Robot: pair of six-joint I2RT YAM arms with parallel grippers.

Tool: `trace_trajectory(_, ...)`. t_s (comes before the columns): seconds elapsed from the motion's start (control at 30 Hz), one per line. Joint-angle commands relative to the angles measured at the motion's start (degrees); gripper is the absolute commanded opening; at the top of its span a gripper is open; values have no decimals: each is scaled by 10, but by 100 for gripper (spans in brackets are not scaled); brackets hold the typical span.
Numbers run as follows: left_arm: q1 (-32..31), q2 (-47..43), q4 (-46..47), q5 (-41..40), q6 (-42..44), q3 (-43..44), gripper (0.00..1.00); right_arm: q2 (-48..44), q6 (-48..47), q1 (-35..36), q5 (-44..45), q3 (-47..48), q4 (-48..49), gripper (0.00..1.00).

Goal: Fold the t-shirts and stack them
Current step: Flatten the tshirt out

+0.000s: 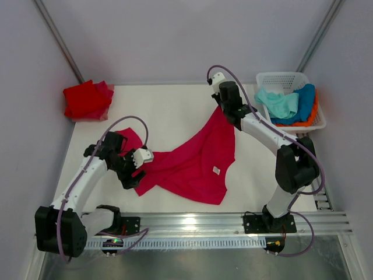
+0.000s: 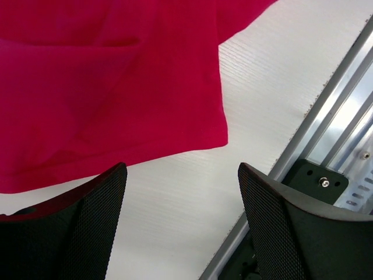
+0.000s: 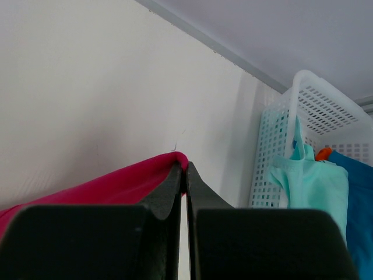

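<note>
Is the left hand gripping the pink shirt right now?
No. The left hand is open, only table between its fingers, and the shirt lies beyond them.

1. Low centre, the black fingers (image 3: pixel 166 198) are pinching the crimson-pink t-shirt (image 3: pixel 111 186) edge.
2. At right, a mint-green t-shirt (image 3: pixel 309 181) is hanging over the white basket (image 3: pixel 317 105).
3. A blue t-shirt (image 3: pixel 360 198) is showing far right.

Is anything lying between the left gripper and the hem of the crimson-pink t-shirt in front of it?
Nothing visible. Only bare table separates the open left gripper from the hem of the crimson-pink t-shirt.
</note>
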Motion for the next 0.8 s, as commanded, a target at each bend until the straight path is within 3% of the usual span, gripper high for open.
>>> trace_trajectory(0.0,-19,-2,-40,12,15,-4,78,-10,7,-1,6,0,35,3)
trace_trajectory(0.27,-139,3,20,-65,-105,-47,77,-14,5,-2,7,-7,35,3)
trace_trajectory(0.77,-197,57,88,-165,-172,-60,75,-14,-1,-2,6,-17,37,3)
